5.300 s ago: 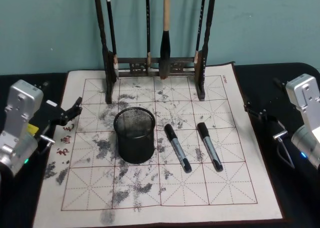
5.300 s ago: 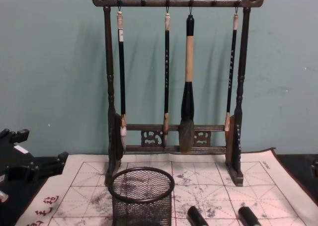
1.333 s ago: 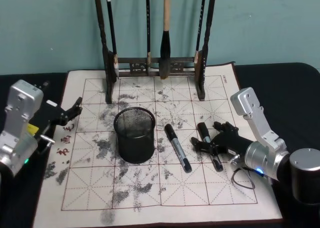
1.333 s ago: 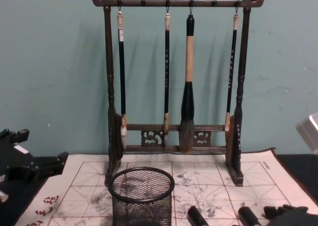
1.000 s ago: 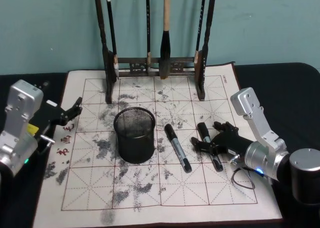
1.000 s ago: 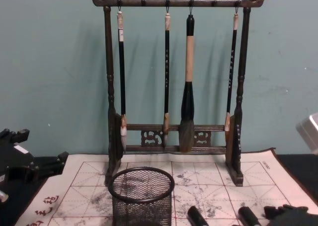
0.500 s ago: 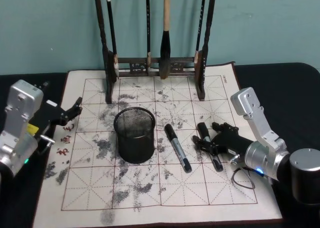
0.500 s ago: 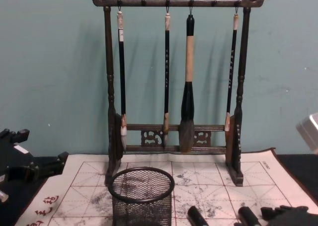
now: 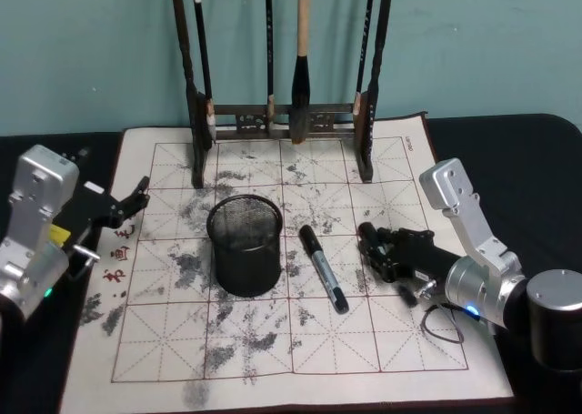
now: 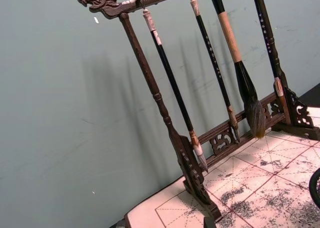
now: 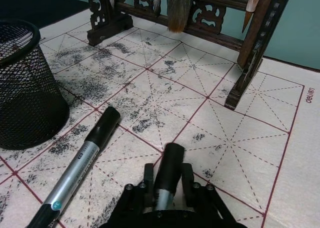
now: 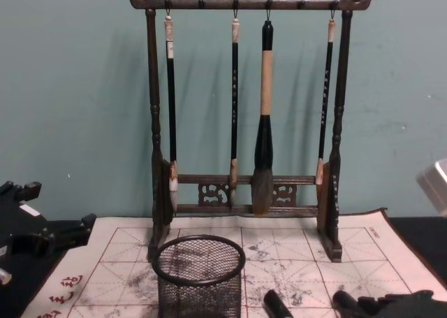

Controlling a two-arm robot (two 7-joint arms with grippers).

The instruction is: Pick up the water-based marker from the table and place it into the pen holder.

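Before a teal wall (image 9: 473,41), on the grid mat (image 9: 300,350), the water-based marker (image 11: 170,163) lies flat, and the right gripper (image 9: 382,250) pinches it between its jaws near the far end. Held so off-centre, we judge it could tilt or slip on lifting. A second marker (image 9: 323,268) lies between it and the pen holder (image 9: 244,244), and the brush rack (image 9: 282,114) stands behind. The left gripper (image 9: 136,196) sits parked at the mat's left edge, jaws spread.

wall (image 9: 91,50): plain teal | table (image 9: 509,146): black, possibly cloth-covered | light: even, soft shadows
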